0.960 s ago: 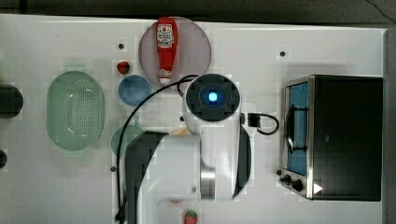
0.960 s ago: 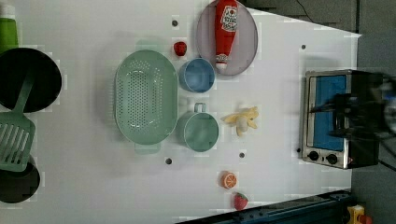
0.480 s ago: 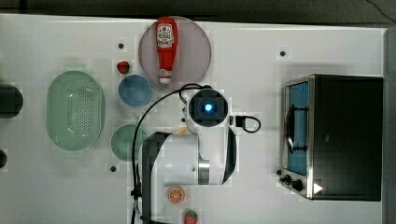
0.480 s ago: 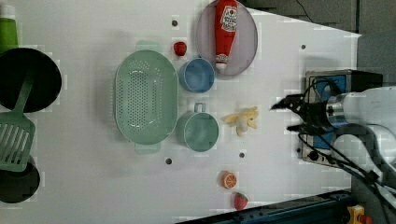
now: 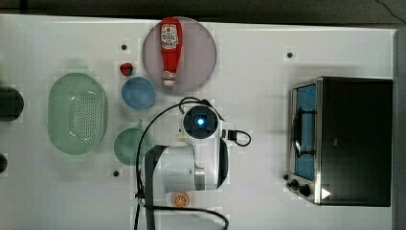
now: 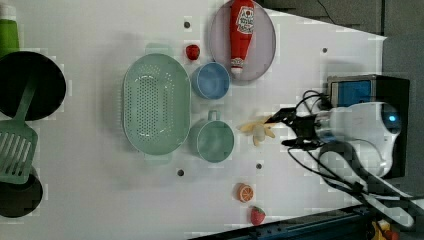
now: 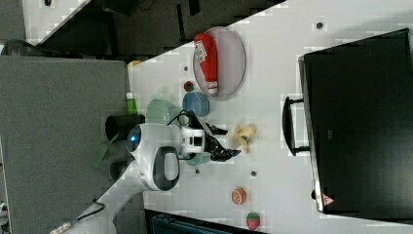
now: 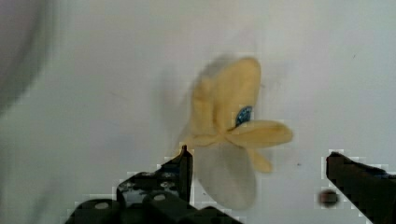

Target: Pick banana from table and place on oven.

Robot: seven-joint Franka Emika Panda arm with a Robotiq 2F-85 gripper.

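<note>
While the top view looks down on the counter [image 5: 268, 38], its one plate [image 5: 196, 43] holds a ketchup bottle [image 5: 170, 50]; the colander [image 5: 76, 120], blue bowl [image 5: 138, 92] and green cup [image 5: 127, 146] hold nothing I can see, and the oven [image 5: 354, 139] stands at the top view's right. Left view: the banana [image 6: 257, 131] lies on the counter between cup and hand [image 6: 288, 130], whose fingers stand apart; one orange slice [image 6: 245, 192], two strawberries. Wrist view: the banana's blue sticker [image 8: 243, 115].

banana [image 8: 229, 135] blurred, arm [image 5: 201, 153] hiding it overhead
</note>
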